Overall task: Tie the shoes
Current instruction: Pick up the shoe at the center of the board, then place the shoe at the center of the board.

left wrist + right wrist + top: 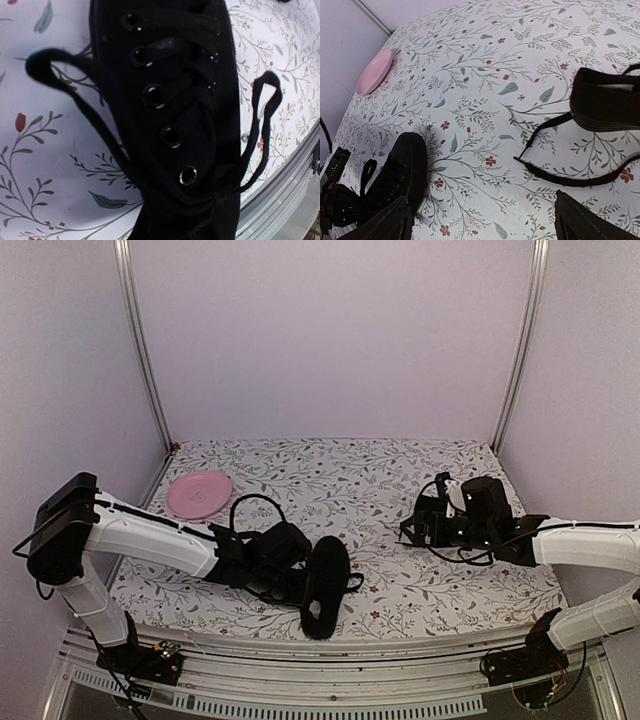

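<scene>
One black shoe (326,585) lies near the front edge, toe toward the back wall. My left gripper (297,582) is down on its laced top. The left wrist view is filled by this shoe (165,100) and its eyelets, with one lace loop (55,62) out to the left and another lace loop (267,100) to the right. My fingers blend into the black, so the jaws read as shut, and a held lace cannot be made out. The other shoe (610,102) (478,497) lies at the right, its loose lace (560,175) trailing on the cloth. My right gripper (485,227) (412,530) hovers open beside it, holding nothing.
A pink plate (199,494) (372,72) sits at the back left on the floral tablecloth (380,480). The table's metal front rail (285,200) runs close to the near shoe. White walls and upright rails enclose the back and both sides.
</scene>
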Tool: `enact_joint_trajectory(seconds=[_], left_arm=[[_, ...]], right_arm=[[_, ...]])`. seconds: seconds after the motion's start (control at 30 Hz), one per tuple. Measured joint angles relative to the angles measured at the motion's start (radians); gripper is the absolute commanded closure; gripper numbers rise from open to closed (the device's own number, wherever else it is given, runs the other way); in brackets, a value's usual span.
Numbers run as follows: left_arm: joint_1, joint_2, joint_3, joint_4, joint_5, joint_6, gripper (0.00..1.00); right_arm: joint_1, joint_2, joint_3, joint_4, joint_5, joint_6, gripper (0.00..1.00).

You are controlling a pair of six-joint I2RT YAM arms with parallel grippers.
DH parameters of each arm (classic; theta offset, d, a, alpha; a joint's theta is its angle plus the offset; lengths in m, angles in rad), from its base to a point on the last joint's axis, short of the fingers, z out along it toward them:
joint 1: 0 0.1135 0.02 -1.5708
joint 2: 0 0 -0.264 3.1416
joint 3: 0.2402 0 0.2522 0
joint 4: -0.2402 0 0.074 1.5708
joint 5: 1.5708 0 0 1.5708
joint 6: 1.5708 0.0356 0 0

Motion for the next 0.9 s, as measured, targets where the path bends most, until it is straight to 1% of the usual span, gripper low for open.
enact_joint_trajectory(seconds=[0.13, 0.2, 0.33, 0.43, 0.57, 0.63, 0.67, 0.7, 0.77, 0.87, 0.9], left_arm=[[0.051, 0.012, 0.037, -0.026, -0.005, 0.026, 1.00], [0.114, 0.023, 0.075, -0.029, -0.012, 0.058, 1.00], [0.266, 0.060, 0.180, 0.002, -0.023, 0.138, 1.00], [0.359, 0.126, 0.279, 0.039, -0.010, 0.207, 1.00], [0.461, 0.264, 0.411, 0.083, 0.079, 0.307, 1.00], [0.492, 0.332, 0.463, 0.083, 0.117, 0.341, 1.00], [0.506, 0.367, 0.484, 0.083, 0.135, 0.358, 0.97], [0.518, 0.394, 0.494, 0.082, 0.151, 0.370, 0.89], [0.533, 0.427, 0.500, 0.078, 0.175, 0.390, 0.75], [0.539, 0.433, 0.505, 0.091, 0.212, 0.412, 0.43], [0.539, 0.429, 0.505, 0.099, 0.221, 0.414, 0.35]], right_arm=[[-0.062, 0.000, 0.062, -0.106, 0.066, 0.024, 0.01], [-0.105, 0.022, 0.117, -0.159, 0.091, 0.030, 0.01], [-0.199, 0.130, 0.253, -0.235, 0.151, 0.037, 0.00], [-0.229, 0.248, 0.354, -0.274, 0.195, 0.020, 0.04], [-0.230, 0.371, 0.461, -0.306, 0.205, -0.031, 0.07], [-0.227, 0.412, 0.500, -0.310, 0.199, -0.061, 0.09], [-0.226, 0.434, 0.519, -0.310, 0.195, -0.079, 0.10], [-0.223, 0.457, 0.538, -0.310, 0.193, -0.098, 0.11], [-0.214, 0.491, 0.560, -0.310, 0.192, -0.134, 0.17], [-0.188, 0.545, 0.584, -0.309, 0.193, -0.192, 0.29], [-0.178, 0.566, 0.594, -0.310, 0.196, -0.209, 0.31]])
